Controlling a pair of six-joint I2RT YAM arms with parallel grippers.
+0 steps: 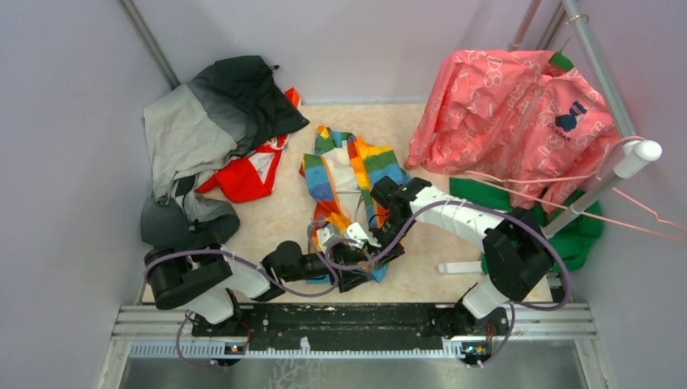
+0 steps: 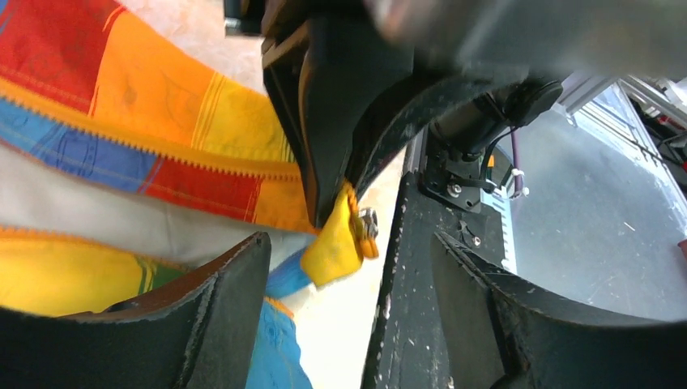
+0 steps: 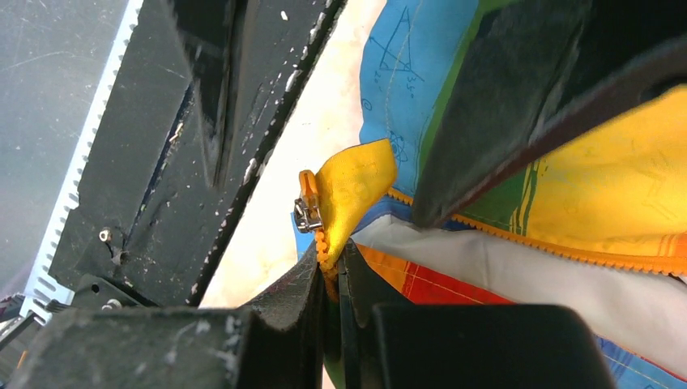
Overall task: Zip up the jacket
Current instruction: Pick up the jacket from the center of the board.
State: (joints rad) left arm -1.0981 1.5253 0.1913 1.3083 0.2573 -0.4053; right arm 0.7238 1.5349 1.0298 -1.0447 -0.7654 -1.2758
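Pinching together right beside the silver zipper slider, the right gripper is clamping the yellow bottom corner of the rainbow-striped soft jacket, likely anchoring the hem so the orange toothed zipper is pulling taut. The left gripper is hovering, jaws wide apart either side of that slider, seemingly readying a grab. The jacket is lying unzipped, stretching away from the slider across the pale tabletop.
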